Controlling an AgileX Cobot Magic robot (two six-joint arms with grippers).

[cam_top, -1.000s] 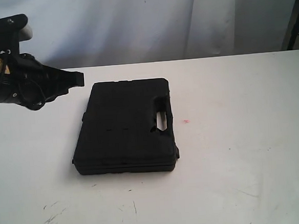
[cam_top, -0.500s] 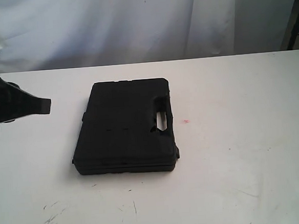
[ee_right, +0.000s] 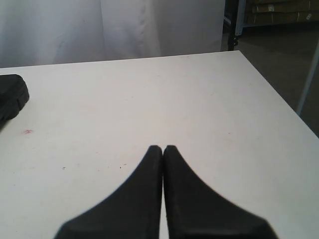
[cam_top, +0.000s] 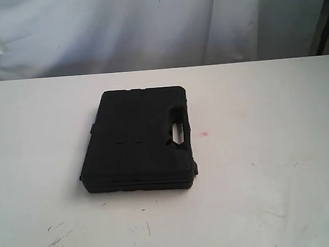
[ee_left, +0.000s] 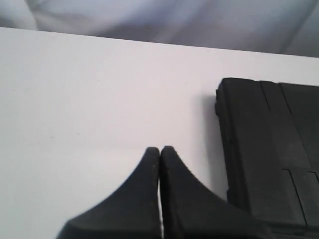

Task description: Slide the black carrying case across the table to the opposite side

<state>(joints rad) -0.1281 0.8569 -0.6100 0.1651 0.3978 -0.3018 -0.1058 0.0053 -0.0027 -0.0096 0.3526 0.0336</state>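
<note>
The black carrying case (cam_top: 137,139) lies flat on the tabletop (cam_top: 268,150). The left hand (ee_left: 159,149) and right hand (ee_right: 163,148) are clenched empty, not touching it.

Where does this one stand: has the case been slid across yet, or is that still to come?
Done: unclear; the black case lies flat left of the middle of the table in the exterior view. In hand: nothing; the left hand is shut, near the case but off it, and the right hand is shut over bare table. Left: possibly the whole slide to the right side.
</note>
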